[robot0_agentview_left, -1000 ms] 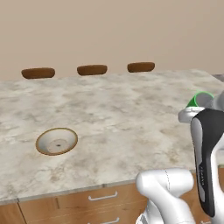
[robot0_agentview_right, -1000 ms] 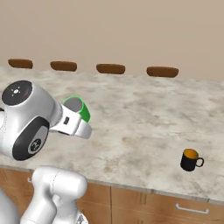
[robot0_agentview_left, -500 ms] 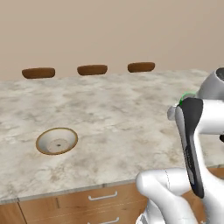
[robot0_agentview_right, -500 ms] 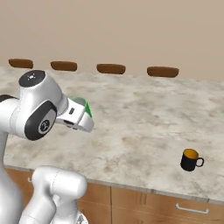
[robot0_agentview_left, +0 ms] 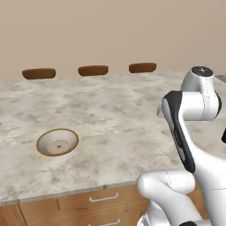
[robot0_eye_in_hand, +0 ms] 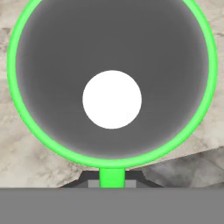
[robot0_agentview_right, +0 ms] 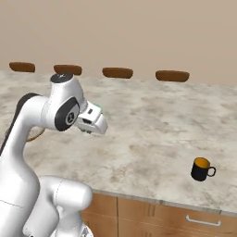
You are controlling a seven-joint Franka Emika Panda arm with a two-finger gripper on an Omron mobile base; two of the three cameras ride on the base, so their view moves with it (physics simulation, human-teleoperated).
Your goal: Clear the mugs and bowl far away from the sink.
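No writing or brand mark could be read anywhere. The counter [robot0_agentview_left: 110,114] was a mottled, marble-like stone slab over wooden drawers [robot0_agentview_left: 103,201] with pale bar handles. Two mugs were in sight. The green mug [robot0_eye_in_hand: 112,83], a round cup with a thin bright rim, grey inside and a white circle at its bottom, sat clamped in the nearly closed gripper [robot0_agentview_right: 94,121], held above the counter. The black mug [robot0_agentview_right: 202,169], orange inside with a side handle, stood near the counter's front edge. One wide, shallow bowl [robot0_agentview_left: 57,141], tan-rimmed and off-white inside, rested on the counter. Beyond the far edge showed brown, rounded stool tops [robot0_agentview_left: 93,70]: three from the left camera, four from the right.
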